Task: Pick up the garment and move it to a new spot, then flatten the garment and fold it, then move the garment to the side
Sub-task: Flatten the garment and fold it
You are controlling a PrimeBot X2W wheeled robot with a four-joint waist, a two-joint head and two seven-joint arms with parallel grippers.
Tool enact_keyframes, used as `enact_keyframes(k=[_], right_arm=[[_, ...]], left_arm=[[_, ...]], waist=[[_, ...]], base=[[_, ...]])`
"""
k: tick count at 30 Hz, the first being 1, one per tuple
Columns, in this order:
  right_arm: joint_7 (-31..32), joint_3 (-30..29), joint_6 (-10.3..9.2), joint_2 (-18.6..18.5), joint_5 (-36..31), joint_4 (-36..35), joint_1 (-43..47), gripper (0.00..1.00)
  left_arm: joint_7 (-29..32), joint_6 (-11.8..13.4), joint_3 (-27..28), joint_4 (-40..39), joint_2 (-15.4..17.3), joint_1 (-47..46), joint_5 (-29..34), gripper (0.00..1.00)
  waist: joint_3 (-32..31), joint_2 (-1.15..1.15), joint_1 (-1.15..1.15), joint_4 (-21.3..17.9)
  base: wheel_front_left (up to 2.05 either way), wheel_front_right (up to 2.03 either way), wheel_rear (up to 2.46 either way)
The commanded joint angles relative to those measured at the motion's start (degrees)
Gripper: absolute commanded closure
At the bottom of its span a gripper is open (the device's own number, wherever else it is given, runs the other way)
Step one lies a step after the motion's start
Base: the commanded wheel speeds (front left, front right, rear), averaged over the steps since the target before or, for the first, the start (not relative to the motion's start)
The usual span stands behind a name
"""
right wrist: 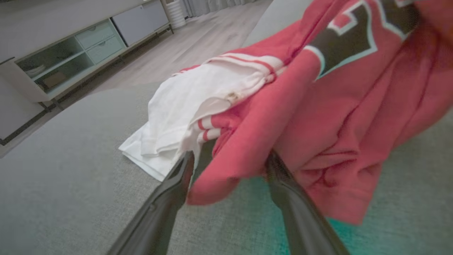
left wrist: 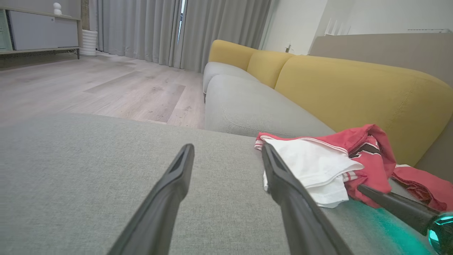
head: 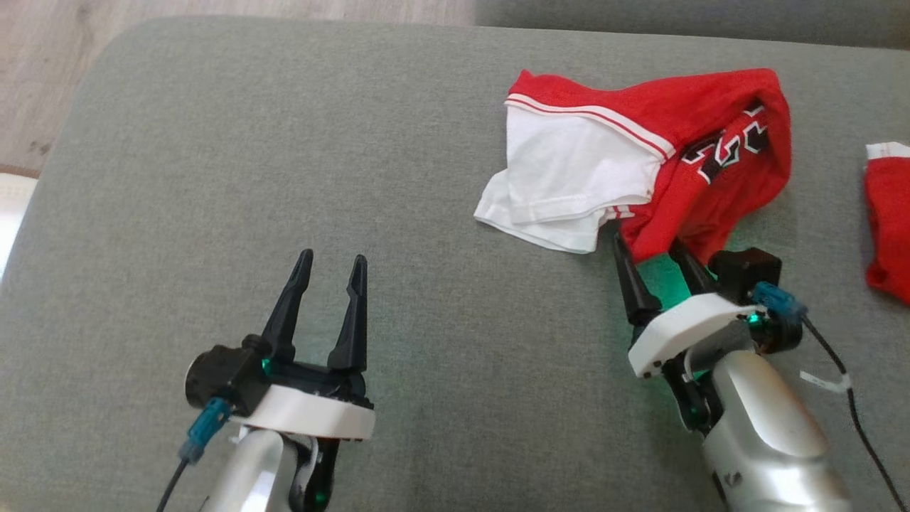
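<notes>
Right pincer (head: 648, 250) stands wide, straddling a red fold of the garment (head: 590, 163); left pincer (head: 334, 257) wide, empty. Soft, light cloth should droop, so grip that bunched fold.

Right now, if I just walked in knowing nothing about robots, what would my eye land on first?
Most likely the crumpled red and white garment, lying toward the far right of the grey cushion. Next comes the right gripper just below it, its two dark fingers spread open with a red fold hanging between them. The left gripper is open above bare cushion at the lower left.
</notes>
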Motion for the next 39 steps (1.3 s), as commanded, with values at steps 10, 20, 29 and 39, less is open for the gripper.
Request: enact_keyframes(k=[10, 20, 29, 39], right_arm=[[-4.8, 0.0, -0.05, 0.5, -6.5, 2.6, -3.5, 1.00], [-1.5, -1.6, -0.05, 0.5, -6.0, -7.6, 5.4, 1.00], [4.5, -10.9, -0.05, 0.5, -12.7, -14.3, 12.3, 0.00], [-3.9, -5.9, -0.05, 0.5, -12.0, -22.7, 12.4, 0.00]], left_arm=[[-0.3, 0.3, 2.9, -1.3, 0.4, -1.4, 0.0, 0.00], [-0.3, 1.0, 3.3, -2.0, 0.4, 0.7, -0.2, 0.00], [-0.3, 1.3, 3.1, -2.3, 0.4, 2.1, -0.4, 0.00], [-0.3, 1.2, 2.9, -2.1, 0.4, 2.2, 0.0, 0.00]], waist=[[-2.5, 0.00, -0.01, -1.9], [-7.0, 0.00, -0.01, -6.1], [-7.9, 0.00, -0.01, -7.0], [-8.4, 0.00, -0.01, -6.5]], base=[[0.00, 0.00, 0.00], [0.00, 0.00, 0.00], [0.00, 0.00, 0.00], [0.00, 0.00, 0.00]])
